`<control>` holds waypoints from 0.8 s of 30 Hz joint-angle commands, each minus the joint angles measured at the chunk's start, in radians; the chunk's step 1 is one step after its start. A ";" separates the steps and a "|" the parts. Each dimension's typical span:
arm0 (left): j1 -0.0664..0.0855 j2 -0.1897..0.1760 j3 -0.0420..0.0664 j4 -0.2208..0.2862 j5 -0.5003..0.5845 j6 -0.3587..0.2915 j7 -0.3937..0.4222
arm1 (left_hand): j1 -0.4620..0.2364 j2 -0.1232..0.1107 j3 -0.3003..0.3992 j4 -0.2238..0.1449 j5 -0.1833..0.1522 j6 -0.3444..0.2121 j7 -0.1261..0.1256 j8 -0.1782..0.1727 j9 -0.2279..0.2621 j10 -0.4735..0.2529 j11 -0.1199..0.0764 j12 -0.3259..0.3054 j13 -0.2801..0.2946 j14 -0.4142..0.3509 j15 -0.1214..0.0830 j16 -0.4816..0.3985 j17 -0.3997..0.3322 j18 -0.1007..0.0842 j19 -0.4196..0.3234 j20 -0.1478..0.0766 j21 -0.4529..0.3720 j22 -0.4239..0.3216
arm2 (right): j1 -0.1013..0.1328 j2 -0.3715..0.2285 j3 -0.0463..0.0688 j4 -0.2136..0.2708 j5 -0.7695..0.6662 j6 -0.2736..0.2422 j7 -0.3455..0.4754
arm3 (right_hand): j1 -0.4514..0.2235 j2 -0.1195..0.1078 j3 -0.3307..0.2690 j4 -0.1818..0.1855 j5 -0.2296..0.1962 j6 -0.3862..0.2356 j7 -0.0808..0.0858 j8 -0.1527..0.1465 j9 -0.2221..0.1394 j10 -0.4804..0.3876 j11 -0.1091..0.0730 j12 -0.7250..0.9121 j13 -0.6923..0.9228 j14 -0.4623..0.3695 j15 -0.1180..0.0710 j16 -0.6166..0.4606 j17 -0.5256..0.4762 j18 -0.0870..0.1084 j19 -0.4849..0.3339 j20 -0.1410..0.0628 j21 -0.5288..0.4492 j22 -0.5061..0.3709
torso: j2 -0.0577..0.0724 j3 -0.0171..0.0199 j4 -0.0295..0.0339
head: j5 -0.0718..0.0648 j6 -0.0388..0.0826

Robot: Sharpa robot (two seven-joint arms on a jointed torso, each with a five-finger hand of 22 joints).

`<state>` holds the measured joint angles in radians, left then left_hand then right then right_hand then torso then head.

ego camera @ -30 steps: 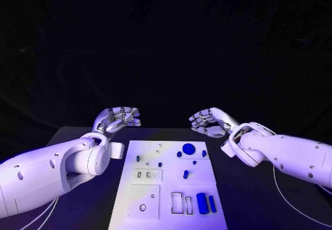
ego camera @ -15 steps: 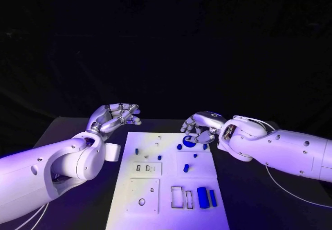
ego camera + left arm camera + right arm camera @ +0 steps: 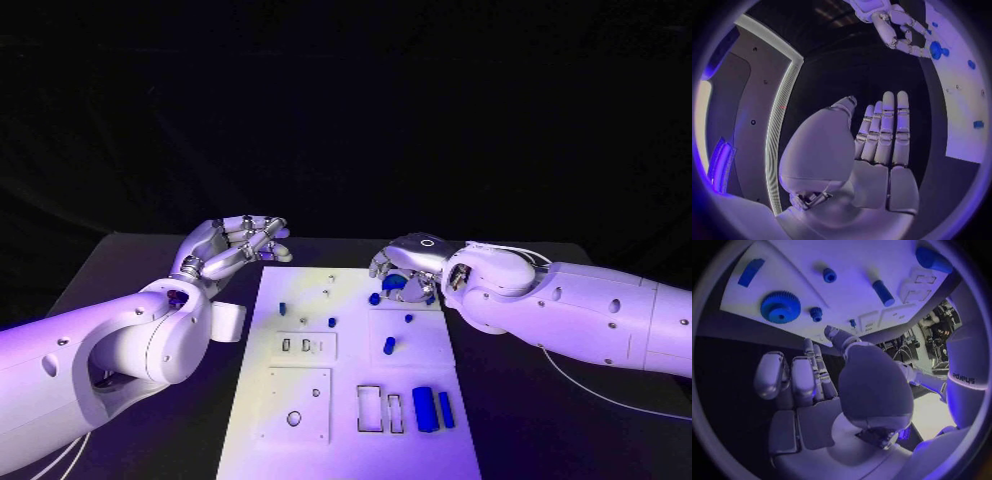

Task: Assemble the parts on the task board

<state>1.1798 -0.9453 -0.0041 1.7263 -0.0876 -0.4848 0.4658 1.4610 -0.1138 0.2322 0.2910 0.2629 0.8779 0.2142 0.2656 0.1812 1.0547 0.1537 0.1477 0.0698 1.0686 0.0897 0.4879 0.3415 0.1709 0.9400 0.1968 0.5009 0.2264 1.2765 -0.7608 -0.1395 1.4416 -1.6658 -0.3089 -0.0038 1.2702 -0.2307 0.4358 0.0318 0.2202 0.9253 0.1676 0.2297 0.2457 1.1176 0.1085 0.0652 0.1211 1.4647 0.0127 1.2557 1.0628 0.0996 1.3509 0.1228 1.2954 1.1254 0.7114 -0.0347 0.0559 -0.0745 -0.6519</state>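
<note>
I see my right hand (image 3: 404,270) hovering over the task board (image 3: 356,400) at its 1 o'clock corner, fingers curled down around the large blue gear (image 3: 394,284); whether they touch it I cannot tell. My left hand (image 3: 231,248) hangs off the board's 11 o'clock corner, holding nothing, fingers loosely curled. Two blue bars (image 3: 431,409) lie at 5 o'clock.

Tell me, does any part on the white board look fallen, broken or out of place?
Nothing stands out. The blue parts lie apart on the task board, none visibly damaged. The right hand hovers over the blue gear; the left hand holds nothing.
</note>
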 commanded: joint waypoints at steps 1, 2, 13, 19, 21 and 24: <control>0.002 0.000 0.001 0.004 -0.007 0.021 -0.003 | -0.002 -0.008 0.004 0.000 -0.007 0.005 0.002 -0.001 -0.001 0.008 0.000 -0.003 -0.002 0.005 0.002 0.004 0.001 0.011 0.004 -0.002 0.006 0.001 | -0.001 0.004 0.000 0.001 -0.072 0.040 -0.041 | 0.010 0.001 -0.007 -0.001 -0.005 -0.001 0.004 -0.002 0.002 -0.008 -0.002 -0.001 0.002 0.029 0.008 0.012 0.011 -0.017 0.007 -0.001 0.011 0.015 | 0.006 -0.0002 0.0051 | -0.003 -0.002; 0.002 0.000 0.002 0.004 -0.007 0.021 -0.004 | -0.004 -0.008 0.005 0.000 -0.007 0.005 0.002 -0.002 -0.001 0.007 0.000 -0.004 -0.002 0.004 0.002 0.005 0.003 0.010 0.003 -0.002 0.007 0.002 | -0.001 0.005 0.000 0.001 -0.074 0.044 -0.042 | 0.011 0.001 -0.007 -0.001 -0.005 -0.001 0.004 -0.002 0.003 -0.009 -0.002 -0.001 0.002 0.029 0.008 0.016 0.015 -0.017 0.009 -0.001 0.014 0.020 | 0.007 -0.0002 0.0060 | -0.003 -0.002; 0.002 -0.001 0.002 0.005 -0.007 0.022 -0.006 | -0.005 -0.010 0.006 0.000 -0.007 0.003 0.003 -0.003 -0.002 0.006 0.001 -0.007 -0.002 0.003 0.003 0.007 0.005 0.010 0.003 -0.002 0.009 0.003 | -0.007 0.017 -0.001 -0.014 -0.084 0.078 -0.052 | 0.016 0.008 -0.008 0.003 -0.003 0.008 0.003 0.001 0.008 -0.005 -0.002 0.001 0.010 0.037 0.009 0.068 0.071 -0.029 0.036 0.002 0.063 0.093 | 0.011 -0.0036 0.0123 | -0.007 -0.007; 0.002 -0.001 0.002 0.004 -0.007 0.022 -0.006 | -0.006 -0.011 0.006 -0.001 -0.007 0.002 0.003 -0.004 -0.002 0.006 0.001 -0.008 -0.002 0.002 0.003 0.008 0.006 0.010 0.002 -0.002 0.010 0.003 | -0.012 0.027 -0.001 -0.026 -0.084 0.079 -0.050 | 0.018 0.014 -0.003 0.008 0.000 0.019 0.002 0.005 0.011 0.006 -0.003 0.004 0.016 0.038 0.009 0.086 0.087 -0.033 0.044 0.002 0.080 0.118 | 0.013 -0.0054 0.0164 | -0.009 -0.008; 0.002 0.000 0.002 0.003 -0.007 0.023 -0.006 | -0.006 -0.011 0.006 -0.001 -0.007 0.002 0.003 -0.004 -0.002 0.006 0.001 -0.008 -0.002 0.002 0.003 0.008 0.006 0.010 0.002 -0.002 0.010 0.003 | -0.014 0.030 -0.002 -0.029 -0.084 0.079 -0.049 | 0.019 0.017 0.000 0.009 0.000 0.022 0.002 0.007 0.013 0.010 -0.004 0.004 0.017 0.039 0.009 0.091 0.091 -0.034 0.046 0.002 0.086 0.126 | 0.013 -0.0054 0.0170 | -0.007 -0.009; 0.002 -0.001 0.002 0.004 -0.007 0.023 -0.007 | -0.006 -0.011 0.006 -0.001 -0.007 0.002 0.003 -0.004 -0.002 0.006 0.001 -0.008 -0.002 0.002 0.003 0.008 0.006 0.010 0.002 -0.002 0.010 0.003 | -0.017 0.032 -0.002 -0.032 -0.084 0.079 -0.047 | 0.020 0.020 0.006 0.012 0.000 0.033 0.001 0.011 0.015 0.018 -0.005 0.005 0.019 0.038 0.008 0.097 0.095 -0.035 0.048 0.002 0.091 0.134 | 0.015 -0.0056 0.0179 | -0.008 -0.009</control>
<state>1.1802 -0.9466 -0.0034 1.7275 -0.0890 -0.4804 0.4560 1.4570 -0.1177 0.2321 0.2910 0.2589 0.8779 0.2142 0.2648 0.1801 1.0546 0.1537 0.1422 0.0690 1.0685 0.0897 0.4917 0.3463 0.1706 0.9399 0.1968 0.5046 0.2285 1.2607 -0.7300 -0.1412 1.4108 -1.7308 -0.2499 -0.0457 1.2846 -0.2162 0.4404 0.0418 0.2202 0.9540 0.1682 0.2357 0.2606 1.1315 0.1039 0.0653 0.1399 1.4682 0.0162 1.3477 1.1574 0.0843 1.3950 0.1251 1.3826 1.2586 0.7245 -0.0395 0.0722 -0.0825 -0.6605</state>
